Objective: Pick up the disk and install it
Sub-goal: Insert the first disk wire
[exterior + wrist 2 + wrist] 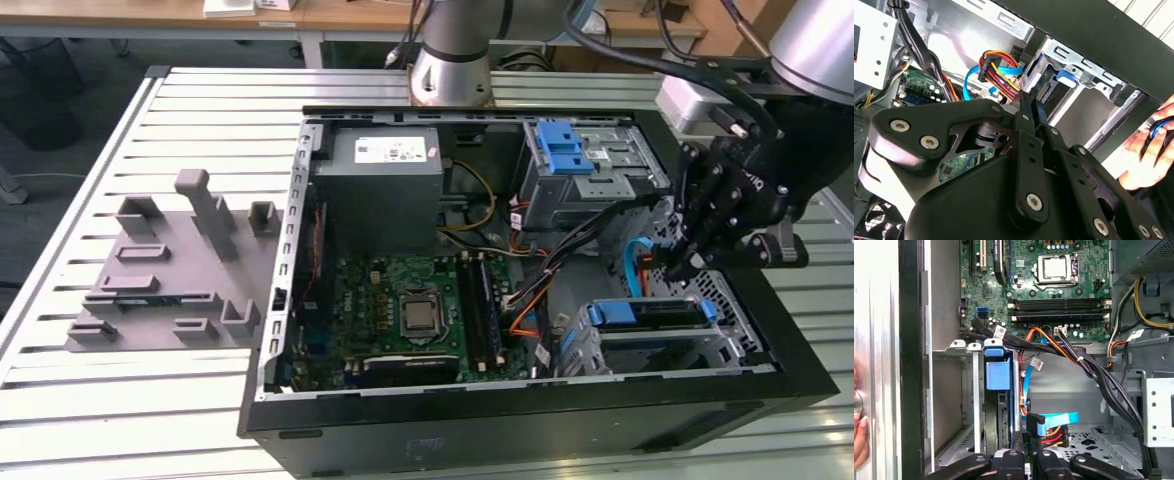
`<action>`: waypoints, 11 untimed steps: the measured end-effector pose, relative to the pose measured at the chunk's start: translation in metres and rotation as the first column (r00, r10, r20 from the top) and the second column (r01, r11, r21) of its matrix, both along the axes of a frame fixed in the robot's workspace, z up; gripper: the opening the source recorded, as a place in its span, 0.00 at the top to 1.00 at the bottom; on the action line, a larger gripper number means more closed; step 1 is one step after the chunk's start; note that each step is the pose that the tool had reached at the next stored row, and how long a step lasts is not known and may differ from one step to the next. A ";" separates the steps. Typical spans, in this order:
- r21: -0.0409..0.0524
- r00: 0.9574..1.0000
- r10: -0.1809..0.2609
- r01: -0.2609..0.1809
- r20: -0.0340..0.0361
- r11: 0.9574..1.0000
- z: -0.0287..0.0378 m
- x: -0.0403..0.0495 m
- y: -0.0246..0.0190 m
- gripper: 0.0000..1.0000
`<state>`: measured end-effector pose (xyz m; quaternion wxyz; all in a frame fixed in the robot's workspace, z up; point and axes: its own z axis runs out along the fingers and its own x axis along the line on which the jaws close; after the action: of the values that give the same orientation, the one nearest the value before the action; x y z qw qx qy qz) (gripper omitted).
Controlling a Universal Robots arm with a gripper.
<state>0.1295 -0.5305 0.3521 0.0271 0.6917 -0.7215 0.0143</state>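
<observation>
A slatted metal work table (80, 170) carries an open black desktop computer case (534, 420), lying on its side with the interior exposed. On the table to the exterior view's left of the case sits a grey moulded fixture plate (167, 285) with upright blocks. Inside the case, a green motherboard (400, 310) fills the lower middle, and a large grey power supply box (384, 190) with a white sticker sits above it in the exterior view. A silver drive cage (601, 165) with a blue ridged plastic latch (561, 150) occupies the case's far corner.

The black multi-link gripper (687, 265) hangs over the case's side at the exterior view's right, just above the lower drive bay — its fingers are nearly closed. The disk in its blue plastic carrier (650, 315) sits in that lower bay, edge-on in the first wrist view (999, 390), slotted between metal rails. A bundle of black, orange and blue cables (1054, 347) runs just beside it.

A person's hand (1149, 160) rests near the outer edge of the case in the second wrist view.
</observation>
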 end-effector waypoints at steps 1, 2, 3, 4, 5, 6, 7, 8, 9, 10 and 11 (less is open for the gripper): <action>0.000 1.000 0.000 0.000 0.000 1.000 -0.0003 0.0001 -0.0008 0.84; 0.000 1.000 0.000 0.000 -0.001 1.000 -0.0006 0.0005 -0.0018 0.84; 0.000 1.000 0.000 0.000 -0.003 1.000 -0.0010 0.0010 -0.0028 0.84; 0.000 1.000 0.000 0.000 -0.006 1.000 -0.0015 0.0015 -0.0034 0.84; 0.000 1.000 0.000 0.000 -0.009 1.000 -0.0020 0.0019 -0.0039 0.84; 0.000 1.000 0.000 0.000 -0.012 1.000 -0.0026 0.0022 -0.0043 0.84; 0.000 1.000 -0.001 0.001 -0.013 1.000 -0.0032 0.0023 -0.0048 0.84; 0.000 1.000 -0.001 0.001 -0.014 1.000 -0.0038 0.0023 -0.0055 0.84; 0.000 1.000 -0.001 0.001 -0.014 1.000 -0.0046 0.0023 -0.0066 0.84; 0.000 1.000 -0.001 0.001 -0.015 1.000 -0.0055 0.0024 -0.0077 0.84; 0.000 1.000 -0.001 0.001 -0.015 1.000 -0.0066 0.0025 -0.0091 0.84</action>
<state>0.1320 -0.5395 0.3455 0.0323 0.6916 -0.7215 0.0090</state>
